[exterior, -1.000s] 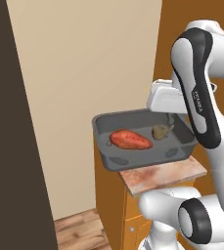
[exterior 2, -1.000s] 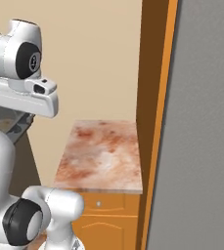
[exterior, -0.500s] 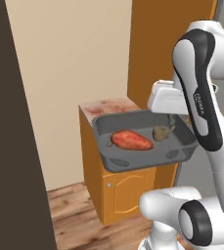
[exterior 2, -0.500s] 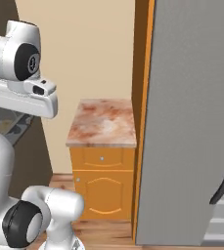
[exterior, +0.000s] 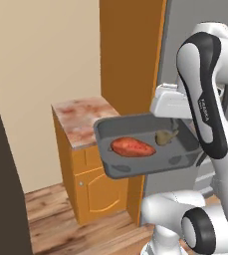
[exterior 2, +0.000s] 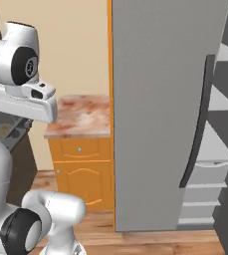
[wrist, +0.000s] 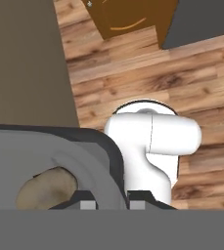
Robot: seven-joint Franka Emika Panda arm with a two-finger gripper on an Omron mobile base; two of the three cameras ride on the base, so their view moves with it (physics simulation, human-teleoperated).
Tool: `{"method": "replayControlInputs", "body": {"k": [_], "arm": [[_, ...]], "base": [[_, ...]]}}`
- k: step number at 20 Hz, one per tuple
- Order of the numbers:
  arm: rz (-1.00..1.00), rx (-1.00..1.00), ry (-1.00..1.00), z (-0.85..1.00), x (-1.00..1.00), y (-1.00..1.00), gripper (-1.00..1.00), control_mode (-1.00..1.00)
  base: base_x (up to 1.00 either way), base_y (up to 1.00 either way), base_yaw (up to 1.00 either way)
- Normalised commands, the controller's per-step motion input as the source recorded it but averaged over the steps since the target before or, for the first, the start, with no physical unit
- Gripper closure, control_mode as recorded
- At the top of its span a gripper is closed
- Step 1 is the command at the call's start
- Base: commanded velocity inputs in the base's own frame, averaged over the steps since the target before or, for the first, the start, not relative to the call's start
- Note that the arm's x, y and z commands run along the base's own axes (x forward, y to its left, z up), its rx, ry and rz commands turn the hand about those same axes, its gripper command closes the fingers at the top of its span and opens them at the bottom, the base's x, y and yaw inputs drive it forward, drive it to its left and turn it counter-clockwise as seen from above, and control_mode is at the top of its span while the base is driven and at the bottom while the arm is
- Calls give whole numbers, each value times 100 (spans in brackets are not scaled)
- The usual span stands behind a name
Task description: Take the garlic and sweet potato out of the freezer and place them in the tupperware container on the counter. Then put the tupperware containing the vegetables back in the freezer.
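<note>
My gripper [wrist: 112, 203] is shut on the rim of the tupperware container [exterior: 135, 172], a dark grey tub held level in the air in front of my arm. Inside it lie the orange-red sweet potato [exterior: 132, 147] and the beige garlic [exterior: 164, 137]. In the hand view the tub's rim [wrist: 114, 161] runs between my fingertips, with the garlic [wrist: 47, 188] just inside. The freezer [exterior 2: 155, 99] stands to the right, with its dark curved handle [exterior 2: 198, 124] and its grey inner shelves [exterior 2: 219, 147] showing past the door. The counter [exterior: 83, 117] lies beyond the tub to the left.
A tall orange wooden panel [exterior: 130, 55] stands between the counter and the freezer. Orange cabinets [exterior 2: 80, 169] sit under the counter. A dark wall [exterior: 1, 199] fills the left edge. Wooden floor [exterior: 51, 214] lies below, and my own white base [wrist: 150, 141] is under the tub.
The whole picture has shifted, so the base has moved: the counter now looks farther off and the freezer door and shelves have come into view. The tub stays in my grip.
</note>
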Motion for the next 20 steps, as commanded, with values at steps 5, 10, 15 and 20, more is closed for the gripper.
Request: {"method": "replayControlInputs", "body": {"k": [5,10,15,20], "arm": [[0,0,0,0,0,0,100,100],[0,0,0,0,0,0,100,100],[0,0,0,0,0,0,100,100],[0,0,0,0,0,0,100,100]], "base": [[-1,-93,-15],[2,-92,-10],[31,-65,0],[52,-40,9]]}}
